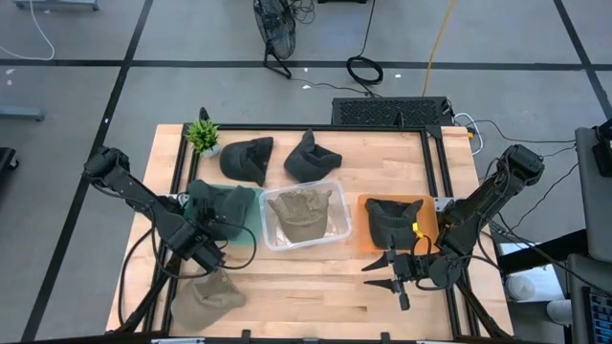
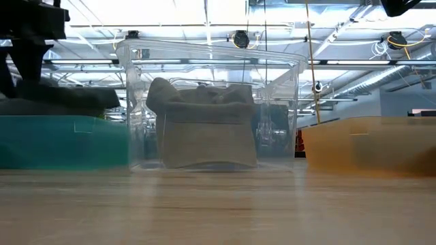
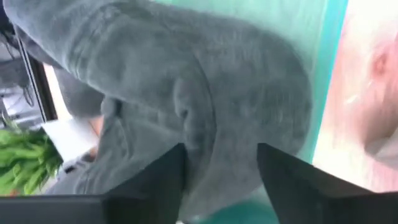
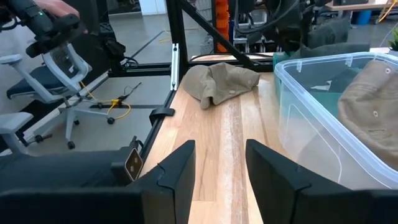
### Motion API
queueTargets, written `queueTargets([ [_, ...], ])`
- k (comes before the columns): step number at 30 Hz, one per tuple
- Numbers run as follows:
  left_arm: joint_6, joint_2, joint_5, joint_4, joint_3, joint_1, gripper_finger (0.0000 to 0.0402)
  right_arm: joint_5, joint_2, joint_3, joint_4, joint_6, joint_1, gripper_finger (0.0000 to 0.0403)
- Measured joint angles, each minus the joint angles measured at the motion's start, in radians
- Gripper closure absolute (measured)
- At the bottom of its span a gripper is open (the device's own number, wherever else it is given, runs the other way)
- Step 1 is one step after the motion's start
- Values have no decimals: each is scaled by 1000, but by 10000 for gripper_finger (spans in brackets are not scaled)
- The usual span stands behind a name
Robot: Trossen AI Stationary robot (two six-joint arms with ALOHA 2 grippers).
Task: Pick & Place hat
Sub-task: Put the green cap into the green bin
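Six hats show on the light wooden table (image 1: 316, 287) in the high view. Nearest the lower edge, a khaki hat (image 1: 206, 298) lies loose on the bare planks at lower left. Just above it the left gripper (image 1: 208, 232) hangs over the teal bin (image 1: 251, 199), its fingers spread apart around nothing, with a dark grey-green hat (image 1: 218, 203) resting inside that bin beneath them. At lower right the right gripper (image 1: 382, 274) sits high over the wood, its fingers also apart and empty. In the middle row, a clear bin (image 1: 338, 225) at centre holds a tan hat (image 1: 301, 212), and an orange bin (image 1: 428, 229) to its right holds a black hat (image 1: 390, 218). Farther up, two more dark hats (image 1: 247, 158) lie on the wood, beside a small green plant (image 1: 202, 135) at the upper left corner. Beyond the table, grey floor crossed by dark lines carries cables and a black fan stand (image 1: 275, 33).
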Motion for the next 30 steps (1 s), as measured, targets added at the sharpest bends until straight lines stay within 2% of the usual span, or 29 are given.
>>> queueTargets([
  [5,-52,1,34,-93,65,-1,148,0,0,0,-1,-8,0,273],
  [8,-66,0,20,-119,130,-1,143,0,0,0,0,-11,0,273],
  [11,-62,-5,-41,-116,197,-2,151,0,0,0,0,-10,0,273],
  [14,-116,-6,-123,-117,249,6,170,0,0,0,0,-10,0,273],
  [16,-222,-7,-204,-116,261,16,187,0,0,0,0,-9,0,273],
  [18,-350,-11,-241,-117,252,37,206,0,0,0,0,-8,0,273],
  [23,-656,-11,-180,-117,176,113,259,0,0,0,3,-8,0,273],
  [30,-749,-11,-65,-118,65,200,328,0,0,0,7,-8,0,273],
])
